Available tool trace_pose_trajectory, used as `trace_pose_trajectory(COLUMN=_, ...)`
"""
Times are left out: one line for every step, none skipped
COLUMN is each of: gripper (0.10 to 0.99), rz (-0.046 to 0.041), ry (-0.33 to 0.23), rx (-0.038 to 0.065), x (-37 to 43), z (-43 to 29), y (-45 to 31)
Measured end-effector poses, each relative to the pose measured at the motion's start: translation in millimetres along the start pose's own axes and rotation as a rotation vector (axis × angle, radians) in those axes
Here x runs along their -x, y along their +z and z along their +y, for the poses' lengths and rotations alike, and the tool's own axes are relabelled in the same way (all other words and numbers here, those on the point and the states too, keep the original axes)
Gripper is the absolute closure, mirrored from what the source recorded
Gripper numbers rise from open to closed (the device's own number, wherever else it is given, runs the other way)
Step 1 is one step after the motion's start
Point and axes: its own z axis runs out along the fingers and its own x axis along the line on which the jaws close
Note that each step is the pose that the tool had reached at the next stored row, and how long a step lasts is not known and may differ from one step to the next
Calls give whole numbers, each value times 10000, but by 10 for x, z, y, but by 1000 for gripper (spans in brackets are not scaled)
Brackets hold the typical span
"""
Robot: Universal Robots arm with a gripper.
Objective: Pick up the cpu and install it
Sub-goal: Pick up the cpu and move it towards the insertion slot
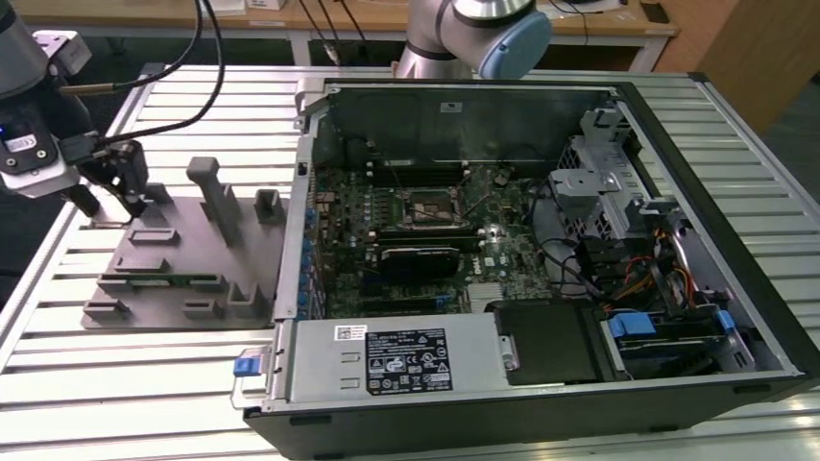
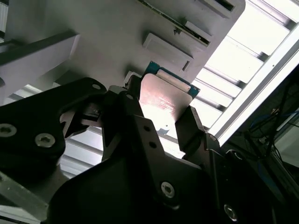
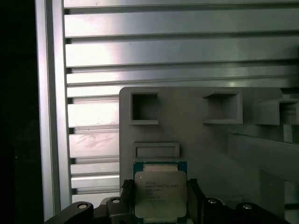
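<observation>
The pick is under way and the install has not begun. The gripper (image 1: 113,204) hangs over the far corner of the grey fixture plate (image 1: 180,259), which lies on the slatted tabletop (image 1: 129,384) near its edge at the exterior view's left. In both wrist views its fingers (image 2: 188,133) are pressed against two opposite sides of the cpu (image 3: 160,189), pinching it with the silver top facing up. The chip has left its seat on the plate. The black-framed socket (image 1: 429,205) on the board inside the open computer case (image 1: 666,125) lies well apart and looks vacant, so carrying and seating are left
</observation>
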Motion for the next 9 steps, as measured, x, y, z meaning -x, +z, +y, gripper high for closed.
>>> trace_pose_trajectory(gripper=545, rz=0, ry=0, rx=0, x=1, z=1, y=-24)
trace_pose_trajectory(gripper=545, rz=0, ry=0, rx=0, x=2, z=1, y=-47)
trace_pose_trajectory(gripper=545, rz=0, ry=0, rx=0, x=2, z=2, y=-69)
trace_pose_trajectory(gripper=545, rz=1, ry=0, rx=-1, x=3, z=3, y=-93)
trace_pose_trajectory(gripper=545, rz=0, ry=0, rx=0, x=4, z=3, y=-116)
trace_pose_trajectory(gripper=545, rz=-1, ry=0, rx=0, x=5, z=4, y=-140)
trace_pose_trajectory(gripper=545, rz=-1, ry=0, rx=1, x=6, z=5, y=-167)
trace_pose_trajectory(gripper=545, rz=0, ry=0, rx=0, x=7, z=6, y=-192)
trace_pose_trajectory(gripper=545, rz=0, ry=0, rx=0, x=7, z=6, y=-217)
